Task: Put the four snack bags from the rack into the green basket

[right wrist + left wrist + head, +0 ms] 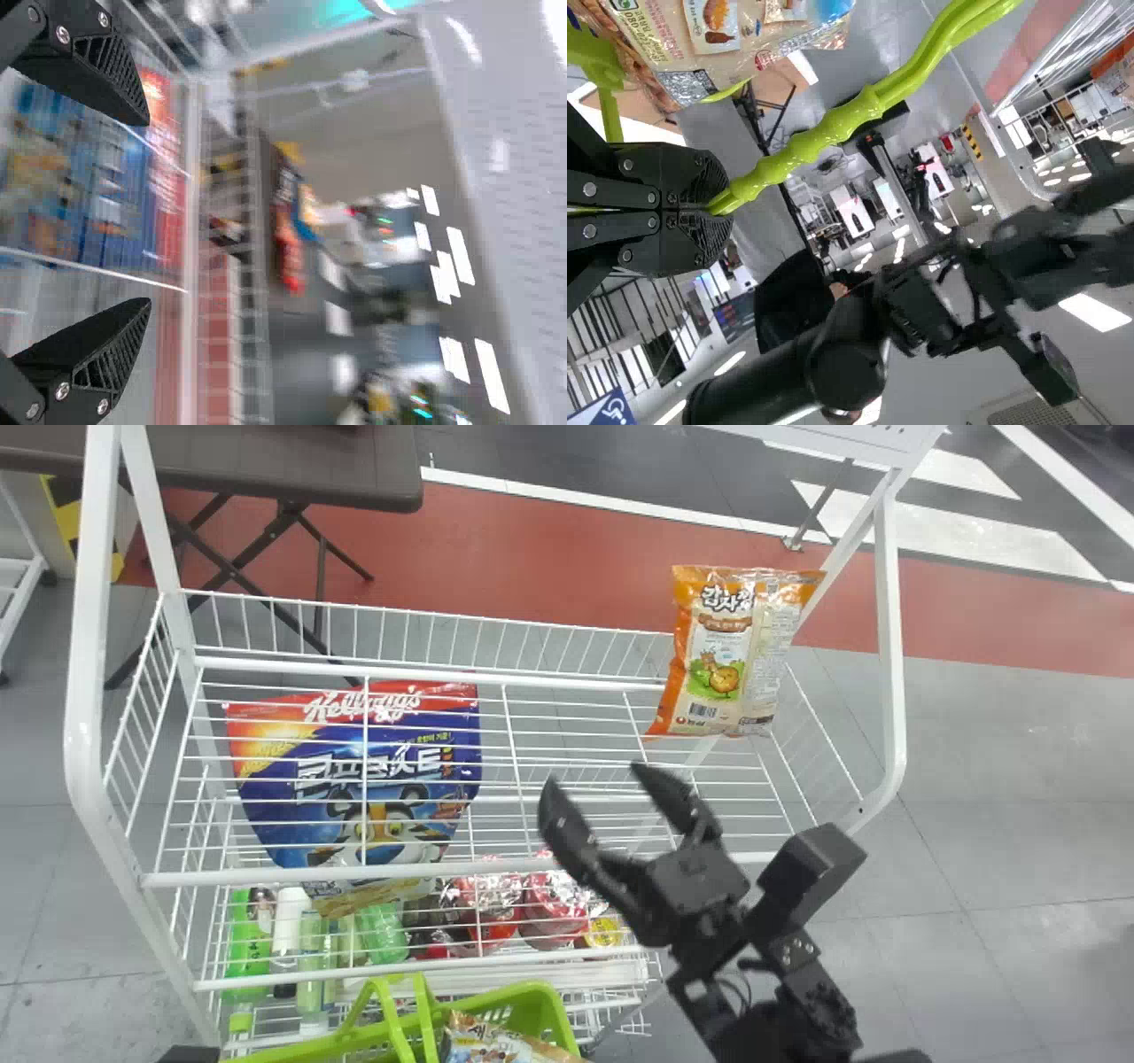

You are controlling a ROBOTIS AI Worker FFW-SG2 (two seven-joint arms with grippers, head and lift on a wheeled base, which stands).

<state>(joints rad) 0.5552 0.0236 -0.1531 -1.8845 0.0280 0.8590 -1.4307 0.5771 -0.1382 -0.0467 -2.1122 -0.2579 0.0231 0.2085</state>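
Observation:
In the head view my right gripper (611,802) stands open over the front of the wire rack (567,677), between two snack bags, touching neither. The orange snack bag (726,651) leans upright at the rack's right end; the blue and red snack bag (363,779) is at its left. The right wrist view has my right gripper (133,212) spread, with the blurred blue bag (84,186) beyond. Below the rack, the green basket (532,1005) holds a snack bag (496,1045). In the left wrist view my left gripper (713,208) is shut on the basket's handle (833,124).
Bottles and red packages (496,903) lie on the lower rack level. White posts (890,629) frame the rack on both sides. A brown folding table (292,469) stands behind it at the left.

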